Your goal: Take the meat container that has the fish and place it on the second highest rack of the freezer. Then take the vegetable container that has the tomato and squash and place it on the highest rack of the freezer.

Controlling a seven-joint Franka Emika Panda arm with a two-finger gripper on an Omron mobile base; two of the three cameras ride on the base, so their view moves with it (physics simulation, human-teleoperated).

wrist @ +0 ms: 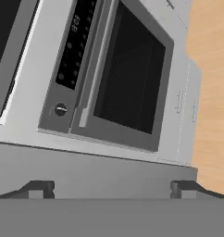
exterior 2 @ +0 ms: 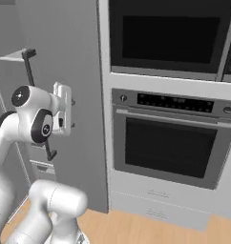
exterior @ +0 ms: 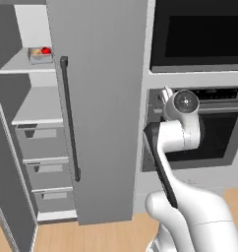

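Sitting on the top shelf of the freezer (exterior: pixel 37 108), far left, is the vegetable container (exterior: pixel 40 54). Right of it, the gripper (wrist: pixel 112 189) is hanging wide open, facing the oven (wrist: pixel 127 78), holding nothing.

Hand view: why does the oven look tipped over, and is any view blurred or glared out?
Hand view: the camera is rolled, so the oven and wood floor run sideways; edges crisp, no glare, open gripper at the bottom. Left base view: flat, even light; the vegetable container on the freezer shelf is small but readable. Right base view: sharp, soft shading only.
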